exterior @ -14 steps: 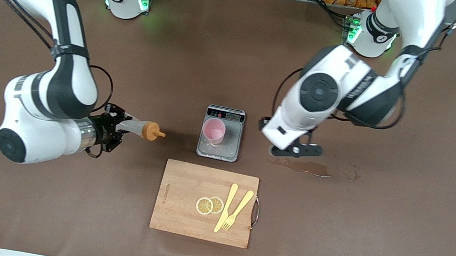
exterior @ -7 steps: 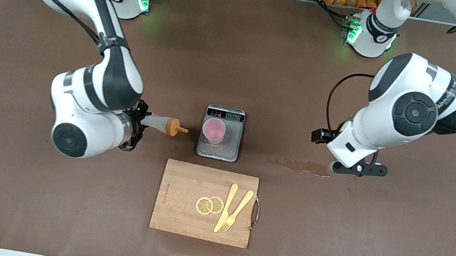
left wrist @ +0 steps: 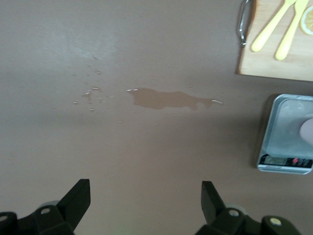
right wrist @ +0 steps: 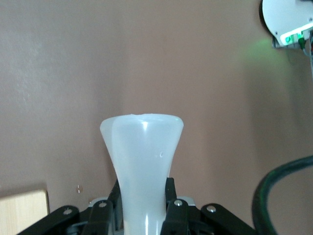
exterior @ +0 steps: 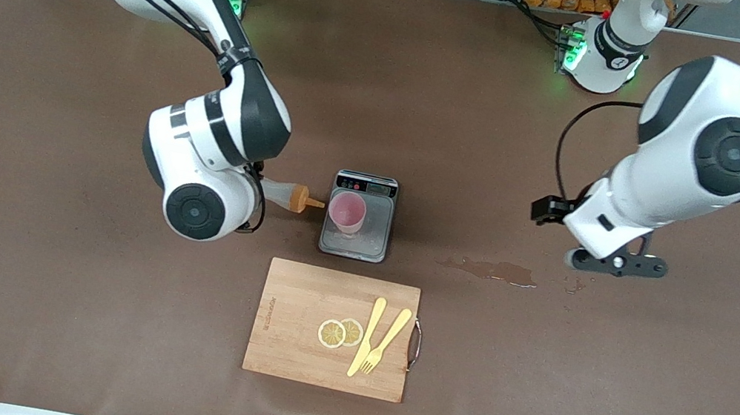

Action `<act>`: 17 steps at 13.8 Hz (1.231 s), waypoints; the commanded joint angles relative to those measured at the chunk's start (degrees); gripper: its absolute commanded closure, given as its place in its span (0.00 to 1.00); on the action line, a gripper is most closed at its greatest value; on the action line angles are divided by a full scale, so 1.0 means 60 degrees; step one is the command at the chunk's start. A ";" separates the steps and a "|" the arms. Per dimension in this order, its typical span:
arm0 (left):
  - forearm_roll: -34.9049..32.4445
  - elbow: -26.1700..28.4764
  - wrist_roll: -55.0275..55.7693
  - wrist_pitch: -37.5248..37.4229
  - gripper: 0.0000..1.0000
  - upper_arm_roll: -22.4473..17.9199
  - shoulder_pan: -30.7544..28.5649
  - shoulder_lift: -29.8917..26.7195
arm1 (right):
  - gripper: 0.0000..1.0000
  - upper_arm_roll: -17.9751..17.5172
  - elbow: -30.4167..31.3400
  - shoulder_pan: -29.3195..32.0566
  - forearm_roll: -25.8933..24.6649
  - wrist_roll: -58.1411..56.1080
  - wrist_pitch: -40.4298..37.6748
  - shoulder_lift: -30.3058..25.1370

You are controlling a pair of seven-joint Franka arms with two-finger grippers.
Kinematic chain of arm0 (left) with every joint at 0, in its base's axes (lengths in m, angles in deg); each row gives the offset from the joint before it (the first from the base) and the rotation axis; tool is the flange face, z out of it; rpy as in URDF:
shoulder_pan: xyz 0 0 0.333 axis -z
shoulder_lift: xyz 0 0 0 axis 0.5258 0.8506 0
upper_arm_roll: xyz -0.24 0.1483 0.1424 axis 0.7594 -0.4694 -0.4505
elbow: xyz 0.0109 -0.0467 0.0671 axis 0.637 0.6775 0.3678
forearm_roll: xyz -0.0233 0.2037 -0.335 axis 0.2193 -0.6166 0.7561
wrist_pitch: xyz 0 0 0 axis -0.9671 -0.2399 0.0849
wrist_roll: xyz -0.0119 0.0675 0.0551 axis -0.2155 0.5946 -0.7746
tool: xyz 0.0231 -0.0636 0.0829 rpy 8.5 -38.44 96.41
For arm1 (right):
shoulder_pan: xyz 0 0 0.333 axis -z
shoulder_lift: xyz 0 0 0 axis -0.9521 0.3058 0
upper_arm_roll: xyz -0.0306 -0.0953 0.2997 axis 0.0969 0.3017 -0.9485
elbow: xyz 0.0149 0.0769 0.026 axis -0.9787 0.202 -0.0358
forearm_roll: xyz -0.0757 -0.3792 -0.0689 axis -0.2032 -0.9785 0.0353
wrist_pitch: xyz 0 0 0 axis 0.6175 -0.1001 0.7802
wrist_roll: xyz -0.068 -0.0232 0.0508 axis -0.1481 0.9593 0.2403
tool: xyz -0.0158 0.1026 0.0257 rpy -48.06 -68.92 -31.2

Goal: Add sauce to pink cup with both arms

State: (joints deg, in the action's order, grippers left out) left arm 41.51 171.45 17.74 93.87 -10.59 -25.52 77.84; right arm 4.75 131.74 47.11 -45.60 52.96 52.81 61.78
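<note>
The pink cup [exterior: 346, 213] stands upright on the grey scale [exterior: 372, 238]. My right gripper [exterior: 258, 190] is shut on the sauce bottle [exterior: 288, 196] and holds it level, with the orange nozzle pointing at the cup and its tip just short of the scale's edge. In the right wrist view the whitish bottle [right wrist: 142, 152] is pinched between the fingers [right wrist: 169, 196] of the right gripper [right wrist: 144, 208]. My left gripper [exterior: 615, 263] is open and empty over bare table toward the left arm's end, past a brown spill [exterior: 491, 269]. It also shows in the left wrist view [left wrist: 145, 198].
A wooden cutting board [exterior: 287, 344] lies nearer to the front camera than the scale, with lemon slices [exterior: 339, 332] and a yellow knife and fork [exterior: 378, 340] on it. The left wrist view shows the spill [left wrist: 166, 99], the scale [left wrist: 286, 147] and the board's corner [left wrist: 274, 66].
My right arm has carried the bottle toward the scale, bringing the nozzle up to the cup. My left arm has drawn away from the scale toward its own end of the table.
</note>
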 commanded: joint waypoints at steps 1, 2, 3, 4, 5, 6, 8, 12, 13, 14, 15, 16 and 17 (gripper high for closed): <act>0.0125 0.0671 -0.0717 -0.0073 0.00 0.0084 -0.0447 -0.0604 | 0.73 0.0024 0.0089 -0.0330 -0.0931 0.0277 -0.0419 -0.0215; 0.0125 0.0730 -0.0878 -0.0117 0.00 -0.0061 -0.0346 -0.0706 | 0.73 0.0039 0.0089 -0.0345 -0.0991 0.0277 -0.0464 -0.0201; 0.0125 0.0818 -0.1140 -0.0321 0.00 -0.0280 -0.0243 -0.0838 | 0.73 0.0068 0.0089 -0.0331 -0.0992 0.0277 -0.0464 -0.0201; 0.0111 0.1051 -0.1448 -0.0395 0.00 -0.0717 -0.0025 -0.1158 | 0.73 0.0068 0.0089 -0.0331 -0.0992 0.0277 -0.0464 -0.0186; 0.0125 0.1314 -0.1900 -0.0410 0.00 -0.1302 0.0282 -0.1524 | 0.73 0.0083 0.0089 -0.0360 -0.1021 0.0291 -0.0479 -0.0171; 0.0111 0.1520 -0.2195 -0.0411 0.00 -0.1598 0.0357 -0.1803 | 0.73 0.0068 0.0089 -0.0404 -0.1152 0.0335 -0.0479 -0.0157; 0.0111 0.1668 -0.2577 -0.0498 0.00 -0.1630 0.0052 -0.2171 | 0.73 0.0054 0.0089 -0.0521 -0.1489 0.0437 -0.0479 -0.0098; 0.0111 0.1551 -0.2725 -0.0703 0.00 -0.1644 -0.0242 -0.2567 | 0.73 0.0054 0.0075 -0.0390 -0.1475 0.0569 -0.0377 -0.0069; 0.0111 0.1551 -0.2827 -0.0762 0.00 -0.1659 -0.0300 -0.2684 | 0.73 0.0054 0.0089 -0.0404 -0.1490 0.0700 -0.0362 -0.0054; 0.0096 0.1536 -0.2973 -0.0907 0.00 -0.1659 -0.0315 -0.2714 | 0.74 0.0068 0.0075 -0.0476 -0.1490 0.0759 -0.0347 -0.0011; 0.0096 0.1464 -0.3090 -0.1010 0.00 -0.1790 -0.0301 -0.2714 | 0.75 0.0054 0.0074 -0.0463 -0.1490 0.0905 -0.0231 0.0004; 0.0096 0.1260 -0.3164 -0.1200 0.00 -0.1849 -0.0257 -0.2714 | 0.77 0.0054 0.0074 -0.0463 -0.1475 0.1066 -0.0114 0.0033; 0.0096 0.1099 -0.3179 -0.1361 0.00 -0.1893 -0.0243 -0.2700 | 0.78 0.0054 0.0074 -0.0506 -0.1475 0.1111 -0.0084 0.0034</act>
State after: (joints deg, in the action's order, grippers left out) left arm 41.51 179.20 0.34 87.92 -21.21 -27.01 62.65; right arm 5.18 132.19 44.73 -53.09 57.43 52.09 62.39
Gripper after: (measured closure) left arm 0.000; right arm 0.639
